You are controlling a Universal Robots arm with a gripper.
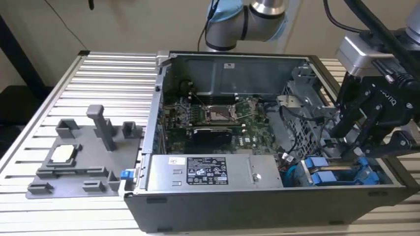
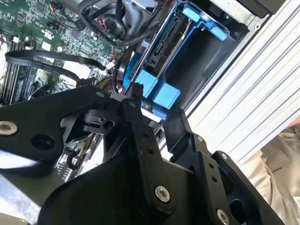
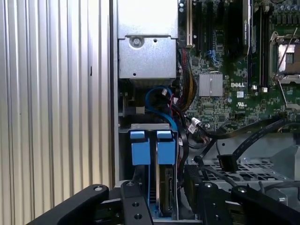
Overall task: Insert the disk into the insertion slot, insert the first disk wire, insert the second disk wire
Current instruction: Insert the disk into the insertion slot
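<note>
black cables (image 2: 110,23) crowd disk (image 2: 169,96) — tool (image 2: 157,107) near

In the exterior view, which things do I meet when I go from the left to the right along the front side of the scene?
Grey plastic fixture → small blue tab at the case's edge → labelled power supply → two blue-tabbed drives.

Ribbed aluminium surface (image 1: 98,73), slats pale, evenly lit. Plain beige wall (image 1: 131,24) behind the surface. Dark, indistinct area (image 1: 16,103) off the surface's edge, exterior view's left.
</note>
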